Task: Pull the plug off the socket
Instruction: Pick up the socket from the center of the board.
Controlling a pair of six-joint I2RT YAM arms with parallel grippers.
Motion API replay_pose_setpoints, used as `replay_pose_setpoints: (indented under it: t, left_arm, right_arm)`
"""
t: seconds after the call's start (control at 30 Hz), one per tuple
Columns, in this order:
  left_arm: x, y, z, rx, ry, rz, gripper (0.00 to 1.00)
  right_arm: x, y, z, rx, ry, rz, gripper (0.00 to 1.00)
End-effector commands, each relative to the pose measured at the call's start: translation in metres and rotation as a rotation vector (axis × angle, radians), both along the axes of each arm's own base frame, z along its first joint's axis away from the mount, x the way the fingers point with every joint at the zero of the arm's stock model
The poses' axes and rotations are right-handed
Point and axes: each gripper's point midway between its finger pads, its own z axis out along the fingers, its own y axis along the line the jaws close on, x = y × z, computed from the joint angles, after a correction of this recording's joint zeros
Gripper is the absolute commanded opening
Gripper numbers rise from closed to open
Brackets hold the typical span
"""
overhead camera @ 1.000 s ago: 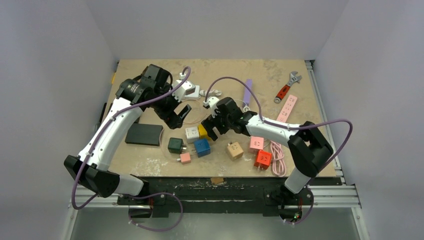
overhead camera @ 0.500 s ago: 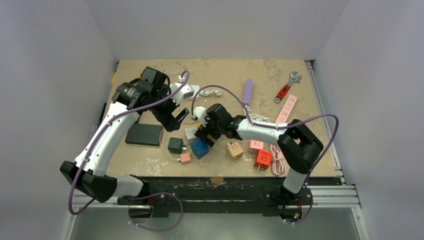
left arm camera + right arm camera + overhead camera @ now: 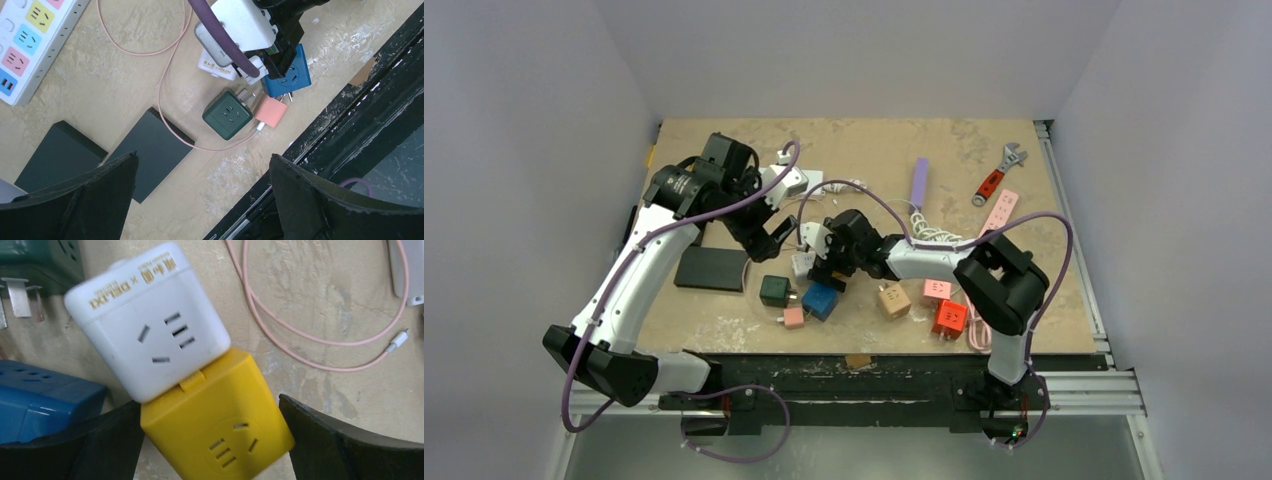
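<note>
A yellow cube plug (image 3: 220,410) is joined to a white cube socket (image 3: 150,335) on the table. My right gripper (image 3: 210,440) is open, with one finger on each side of the yellow cube; the left finger is at its edge and the right finger (image 3: 350,450) is too. In the top view the right gripper (image 3: 824,268) sits over the white cube (image 3: 804,264) and hides the yellow one. My left gripper (image 3: 769,238) is open and empty above the table, left of the cubes; its wrist view shows the white cube (image 3: 215,67).
A blue cube (image 3: 821,300), green cube (image 3: 774,290) and small pink adapter (image 3: 795,317) lie close by. Tan (image 3: 892,300), pink (image 3: 936,290) and red (image 3: 949,318) cubes lie right. A black block (image 3: 712,268), white power strip (image 3: 799,180) and wrench (image 3: 997,175) are around.
My right gripper has moved left and down until it straddles the yellow cube. My left gripper has drawn back slightly to the left.
</note>
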Motion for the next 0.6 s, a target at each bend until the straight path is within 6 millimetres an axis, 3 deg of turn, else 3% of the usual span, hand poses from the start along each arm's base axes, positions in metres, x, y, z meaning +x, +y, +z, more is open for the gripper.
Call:
replay_pose_setpoints:
  t: [0.0, 0.13, 0.37, 0.4, 0.57]
  left_arm:
    - [0.000, 0.004, 0.010, -0.005, -0.037, -0.008, 1.00]
    - [0.000, 0.007, 0.013, 0.002, -0.047, -0.006, 1.00]
    - [0.001, 0.003, 0.013, -0.017, -0.041, -0.014, 1.00]
    - [0.001, 0.003, 0.012, -0.015, -0.040, -0.018, 1.00]
    - [0.002, 0.002, 0.010, -0.006, -0.052, -0.058, 1.00]
  right_arm:
    - [0.002, 0.020, 0.001, 0.036, -0.021, 0.086, 0.98]
    - [-0.001, 0.019, 0.005, 0.049, 0.006, 0.062, 0.82]
    - [-0.009, 0.008, 0.008, 0.023, 0.048, 0.030, 0.07]
    - [-0.010, 0.008, 0.009, 0.023, 0.062, 0.020, 0.00]
    - [-0.011, 0.003, 0.030, 0.076, 0.030, -0.014, 0.00]
